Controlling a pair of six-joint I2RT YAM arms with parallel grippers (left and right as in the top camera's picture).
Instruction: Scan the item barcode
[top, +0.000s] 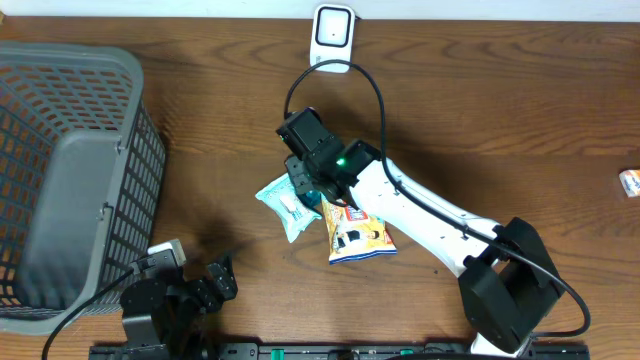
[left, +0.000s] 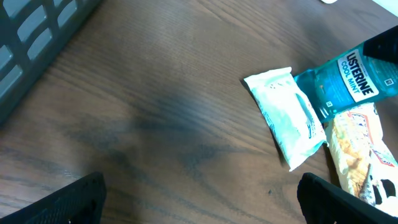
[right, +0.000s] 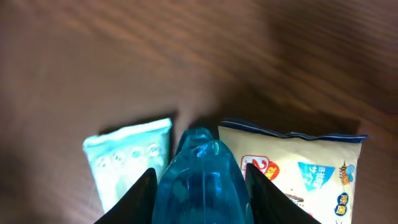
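Gripping is the step in hand: the right gripper (right: 200, 190) stands over the mouthwash bottle (left: 348, 78), its two fingers (right: 142, 196) pressed against the blue sides, so it appears to be pinching the bottle rather than only straddling it. The bottle stands upright on the table (top: 500, 120), touching a white-and-teal pouch (left: 286, 115) on one side and a yellow snack bag (top: 358, 235) on the other. The left gripper (left: 199, 202) hangs near the table's front edge, jaws spread wide and holding nothing, beside the grey basket (top: 60, 150). A white device (top: 332, 35) at the far edge is probably the scanner. The next move likely calls for a clean lift without dragging either neighbour, then turning the bottle so its barcode faces that device. Where the barcode sits cannot be told.
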